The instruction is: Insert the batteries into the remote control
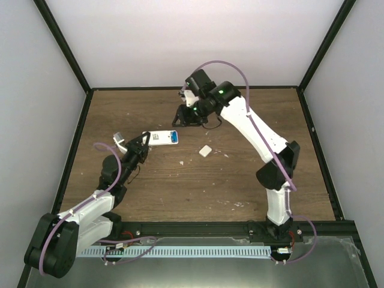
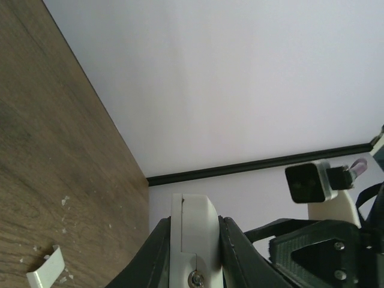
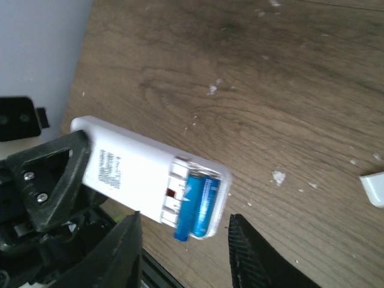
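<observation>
The left gripper (image 1: 144, 144) was shut tight on the remote control (image 3: 129, 174). Its two dark fingers (image 2: 157, 252) pressed on both sides of the white remote, close to one end. The remote stuck out past the fingertips, away from the arm, and it was turned with its back up. In the left wrist view the remote was seen from its thin side, squeezed between the fingers.

The right gripper (image 3: 185, 216) was open. Its two black fingers (image 3: 249, 258) stood apart and nothing was held between them. It did not touch the remote. It was near the far end of the remote, the end away from the left gripper.

The batteries (image 3: 201, 204) were two little blue ones. They lay side by side in the open slot at that far end, right in front of the right gripper's fingertips. The one nearer the left gripper seemed to poke out a little over the edge, but that spot was a bit blurry.

A small white cover piece (image 1: 205, 150) lay flat on the brown wooden table (image 3: 288, 90), off to one side of the right gripper. A small bent white strip (image 2: 45, 273) beside the left gripper was its own camera mount.
</observation>
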Robot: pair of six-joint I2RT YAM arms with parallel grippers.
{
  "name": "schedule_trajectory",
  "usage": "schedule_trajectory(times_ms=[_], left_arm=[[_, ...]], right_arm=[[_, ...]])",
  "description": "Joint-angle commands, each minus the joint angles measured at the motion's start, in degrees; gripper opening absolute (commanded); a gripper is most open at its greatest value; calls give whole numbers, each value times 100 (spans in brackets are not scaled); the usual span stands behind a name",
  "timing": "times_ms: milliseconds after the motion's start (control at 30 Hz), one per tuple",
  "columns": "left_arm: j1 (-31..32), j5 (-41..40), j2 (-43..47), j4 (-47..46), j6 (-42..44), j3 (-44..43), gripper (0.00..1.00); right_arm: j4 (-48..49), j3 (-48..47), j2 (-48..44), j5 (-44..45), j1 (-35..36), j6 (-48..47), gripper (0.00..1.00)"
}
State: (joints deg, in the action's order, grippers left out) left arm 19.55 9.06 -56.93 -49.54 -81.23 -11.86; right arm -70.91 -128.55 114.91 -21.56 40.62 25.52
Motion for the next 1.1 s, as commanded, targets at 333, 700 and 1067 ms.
schedule_trajectory(times_ms=[333,700,1067], left_arm=[[-19,-142,540,28,-1576,54,0],[-22,-159,796,249,-1767,43,0],[-22,-77,643,253,-1719,-23,0]], right_arm=[[3263,3665,-2109,-1377,-721,-103,72],[4007,4075,-2083,-2518,-722,445,68],[4011,4072,-1714,-2836,-608,597,67]])
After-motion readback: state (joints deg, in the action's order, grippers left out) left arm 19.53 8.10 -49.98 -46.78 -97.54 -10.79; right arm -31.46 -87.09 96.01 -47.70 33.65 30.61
